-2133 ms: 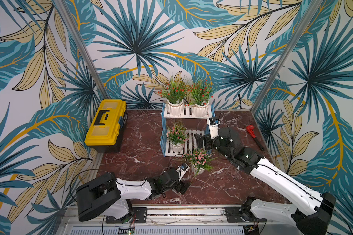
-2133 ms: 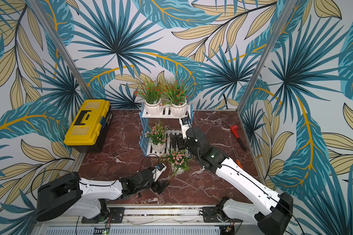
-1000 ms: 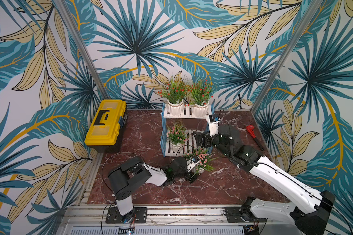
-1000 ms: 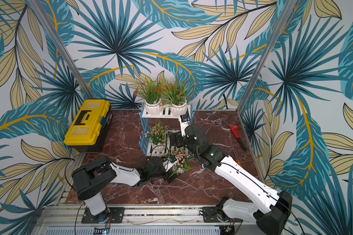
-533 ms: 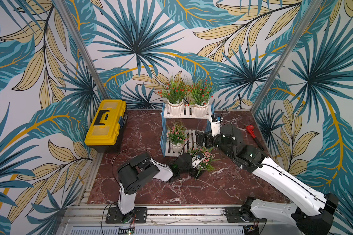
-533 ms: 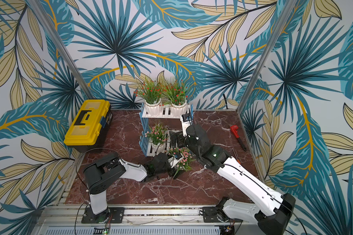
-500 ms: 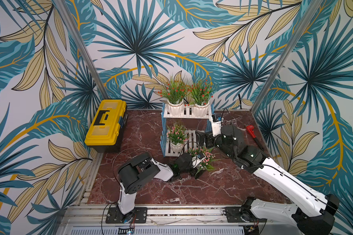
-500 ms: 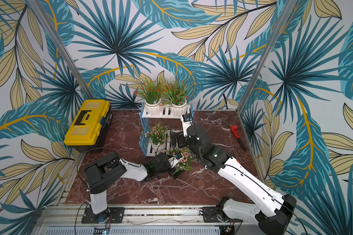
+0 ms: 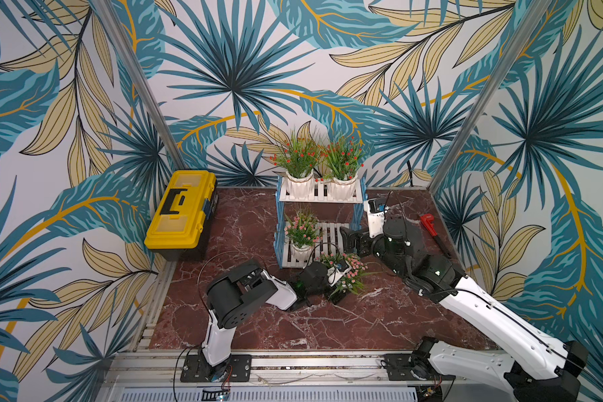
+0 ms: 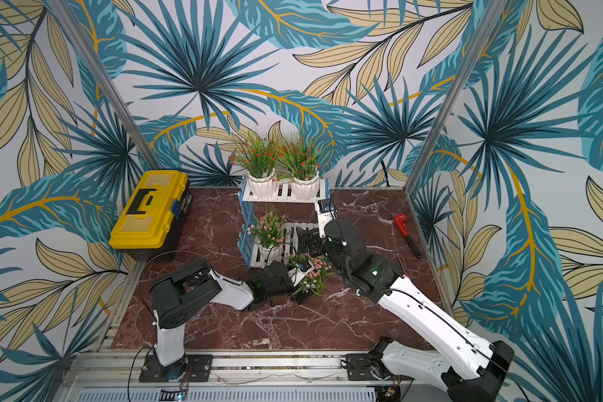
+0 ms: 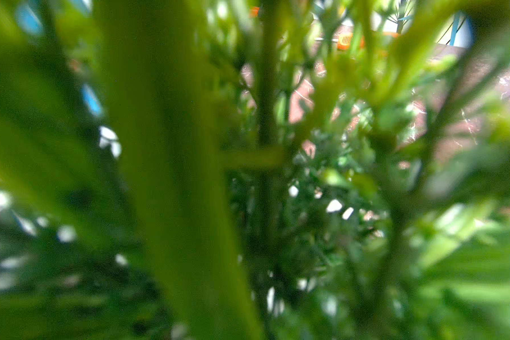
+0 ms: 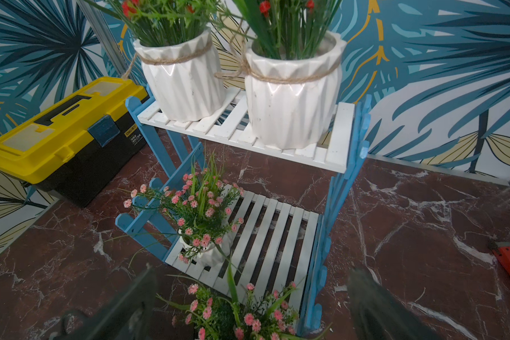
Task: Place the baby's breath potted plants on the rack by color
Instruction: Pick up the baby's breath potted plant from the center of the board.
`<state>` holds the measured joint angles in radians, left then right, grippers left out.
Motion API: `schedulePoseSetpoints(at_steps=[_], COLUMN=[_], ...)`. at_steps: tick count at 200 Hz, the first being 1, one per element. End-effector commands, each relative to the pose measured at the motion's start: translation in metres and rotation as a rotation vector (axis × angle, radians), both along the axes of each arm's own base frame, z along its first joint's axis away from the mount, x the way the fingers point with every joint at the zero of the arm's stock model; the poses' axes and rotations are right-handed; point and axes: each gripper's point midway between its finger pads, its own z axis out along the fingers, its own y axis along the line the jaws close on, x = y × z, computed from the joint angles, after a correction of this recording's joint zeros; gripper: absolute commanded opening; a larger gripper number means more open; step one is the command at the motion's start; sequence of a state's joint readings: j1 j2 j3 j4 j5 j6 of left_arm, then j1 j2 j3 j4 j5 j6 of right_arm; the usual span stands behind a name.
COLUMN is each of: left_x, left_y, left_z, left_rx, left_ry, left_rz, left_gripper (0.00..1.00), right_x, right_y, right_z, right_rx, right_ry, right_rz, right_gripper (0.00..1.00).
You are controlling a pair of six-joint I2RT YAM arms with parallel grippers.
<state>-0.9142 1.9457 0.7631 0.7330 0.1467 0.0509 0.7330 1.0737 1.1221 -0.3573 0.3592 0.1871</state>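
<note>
Well, I count four baby's breath potted plants, one rack (image 9: 321, 192), one yellow toolbox (image 9: 181, 214) and one red wrench (image 9: 429, 224), all on the marble table (image 9: 328, 323). Two plants carry red flowers, and both stand upright side by side on the rack's upper shelf: the first red plant (image 9: 298, 163) at the end toward the toolbox, the second red plant (image 9: 342, 162) at the other end, their leaves mingling. Two carry pink flowers. The shelved pink plant (image 9: 302, 231) stands upright on the rack's lower shelf, at its toolbox end. The loose pink plant (image 9: 349, 275) is on the table just beside that shelf's outer edge, on the side away from the wall. The toolbox lies well apart from the rack on one side, the wrench well apart on the other. My left gripper (image 9: 338, 290) is down at the loose pink plant, under foliage that hides the pot. My left wrist view is only blurred green leaves, so I cannot tell whether those jaws are apart or clamped on the pot. My right gripper (image 9: 349, 241) hangs over the lower shelf's end away from the toolbox, near the loose pink plant. In the right wrist view its dark fingers (image 12: 124, 306) are spread wide, holding nothing and touching neither plant nor rack.
</note>
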Motion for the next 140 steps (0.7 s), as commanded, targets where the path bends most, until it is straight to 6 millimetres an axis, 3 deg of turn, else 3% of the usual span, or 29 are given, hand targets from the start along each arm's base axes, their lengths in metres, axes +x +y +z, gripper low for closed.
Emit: schedulePoseSetpoints(at_steps=[1,29,93,140], left_x=[-0.002,-0.002,0.009,0.043], left_y=[0.012,0.019,0.025,0.024], left_z=[-0.001,0.011,0.077,0.095], left_rx=[0.016,-0.006,-0.147,-0.171], left_ry=[0.001,-0.01,-0.05,-0.076], left_rz=[0.024,0.056,0.161,0.314], left_gripper=[0.62,0.58,0.58,0.58], right_x=[-0.001,-0.001,-0.008,-0.011], right_y=[-0.001,0.0,-0.009,-0.01], right_z=[-0.005,-0.002,0.008,0.008], right_rx=[-0.013,-0.009,-0.004,0.005], right_ry=[0.002,-0.001,-0.02,-0.018], right_rz=[-0.004,0.001,-0.006,-0.003], right_gripper=[1.0,1.0,1.0,1.0])
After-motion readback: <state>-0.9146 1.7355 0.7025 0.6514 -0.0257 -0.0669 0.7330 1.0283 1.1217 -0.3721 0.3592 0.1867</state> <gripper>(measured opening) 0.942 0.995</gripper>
